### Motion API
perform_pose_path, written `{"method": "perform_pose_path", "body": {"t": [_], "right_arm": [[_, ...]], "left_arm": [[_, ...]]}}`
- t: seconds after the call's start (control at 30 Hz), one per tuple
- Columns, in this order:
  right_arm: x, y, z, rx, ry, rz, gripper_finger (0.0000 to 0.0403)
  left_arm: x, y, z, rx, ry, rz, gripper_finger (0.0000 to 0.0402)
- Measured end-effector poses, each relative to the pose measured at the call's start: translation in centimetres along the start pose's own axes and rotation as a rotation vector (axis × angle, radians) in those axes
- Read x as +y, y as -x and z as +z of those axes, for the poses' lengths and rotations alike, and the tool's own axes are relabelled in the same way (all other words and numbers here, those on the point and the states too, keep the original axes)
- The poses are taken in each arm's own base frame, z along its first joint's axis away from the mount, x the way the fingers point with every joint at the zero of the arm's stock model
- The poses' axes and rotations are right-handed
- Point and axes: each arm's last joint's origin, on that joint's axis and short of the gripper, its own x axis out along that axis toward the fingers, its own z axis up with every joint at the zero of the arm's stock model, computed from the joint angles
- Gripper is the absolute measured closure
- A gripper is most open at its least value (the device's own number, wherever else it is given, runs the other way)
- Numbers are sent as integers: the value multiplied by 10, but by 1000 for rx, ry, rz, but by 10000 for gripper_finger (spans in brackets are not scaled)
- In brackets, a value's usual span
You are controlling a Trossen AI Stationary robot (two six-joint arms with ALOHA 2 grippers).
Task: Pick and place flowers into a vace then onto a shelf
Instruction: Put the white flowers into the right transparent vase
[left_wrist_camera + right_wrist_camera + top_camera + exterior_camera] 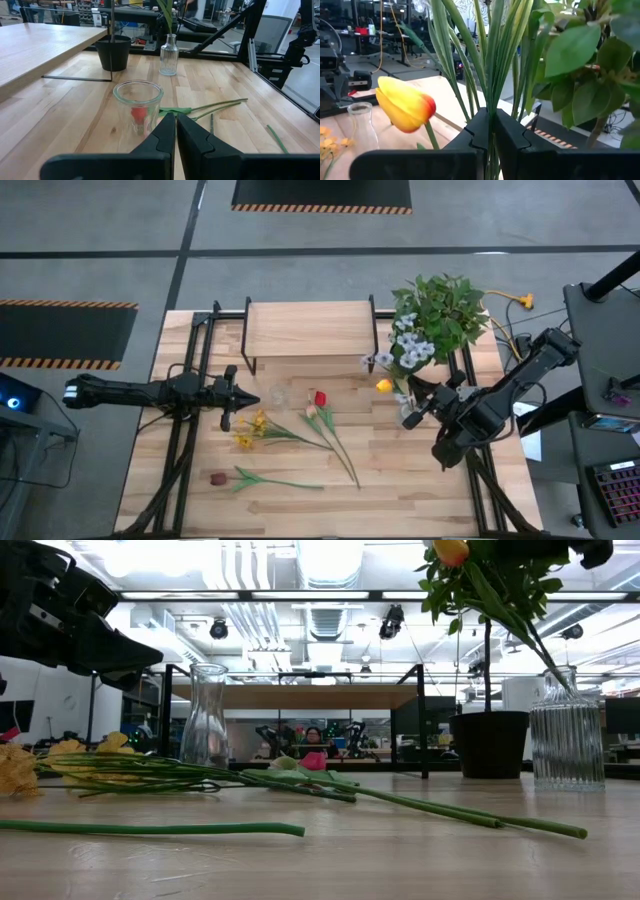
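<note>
Loose flowers lie on the table: yellow ones, a red tulip and a maroon one. A clear glass vase stands empty by them, and my left gripper hovers shut just short of it. A ribbed glass vase stands at the right with a bunch in it: a yellow-red tulip, white-lilac sprays and long green leaves. My right gripper is shut on this bunch above the vase. The shelf stands at the far side. My right gripper pinches some of the bunch's green stems and leaves between its two shut fingers, well above the ribbed vase. The fingers come in level from the table's right side and lie across the stems. The stems' lower ends reach down into the vase, which stands on the table.
A bushy potted plant in a black pot stands at the far right corner, close behind the ribbed vase. Black frame rails run along both table sides. People show in the room beyond the table.
</note>
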Motion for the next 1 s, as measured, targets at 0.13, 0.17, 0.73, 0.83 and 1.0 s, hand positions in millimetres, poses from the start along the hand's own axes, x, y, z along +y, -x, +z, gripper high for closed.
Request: {"method": "perform_pose_path", "body": {"t": [0.13,0.17,0.73,0.83,1.0], "right_arm": [[-1,1,-7,0,-11,4,390],[0,1,-9,0,-12,4,390],[4,5,-18,132,-8,96,390],[3,9,-23,137,-6,117,390],[-2,14,-40,140,-24,140,390]], "left_arm": [[0,0,0,0,0,0,402],[0,0,0,0,0,0,402],[0,0,0,2,0,0,402],[0,0,0,3,0,0,402],[0,0,0,3,0,0,402]]}}
